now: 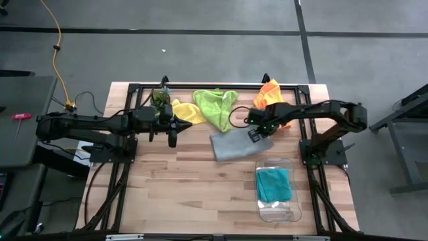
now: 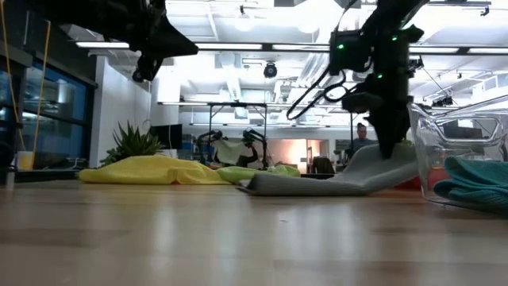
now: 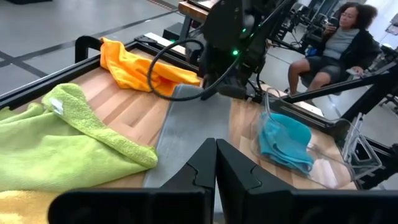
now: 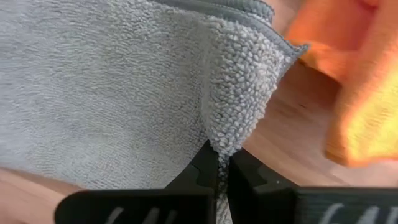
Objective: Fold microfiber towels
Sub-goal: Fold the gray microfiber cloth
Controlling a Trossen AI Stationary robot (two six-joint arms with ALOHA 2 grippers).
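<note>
While I held the rig at this frame, the stock on the wooden slatted counter (image 1: pixel 174 181) read as follows.

Item one: grey microfiber towel (image 1: pixel 235 144), lying near the counter's middle, one far corner pinched and lifted by the right end effector (image 1: pixel 259 129). Its fingers were clamped tight on a small fold of the nap, as the right wrist view (image 4: pixel 217 165) showed plainly.

Item two: left end effector (image 1: pixel 172 132), fully closed, holding nothing, hovering clear of the counter just beside the yellow cloth (image 1: pixel 186 110).

Item three: lime green fluffy towel (image 1: pixel 217 107), crumpled at the far edge; orange towel (image 1: pixel 269 92) bunched at the far right corner behind the right arm.

Item four: teal towel (image 1: pixel 273 184), already folded, inside the clear plastic bin (image 1: pixel 291 211) at the near right.

Step in hand, by my reading: a later fold of the grey towel, corner gripped. The next move called for carrying that corner over to the opposite edge, low and straight, then releasing.
</note>
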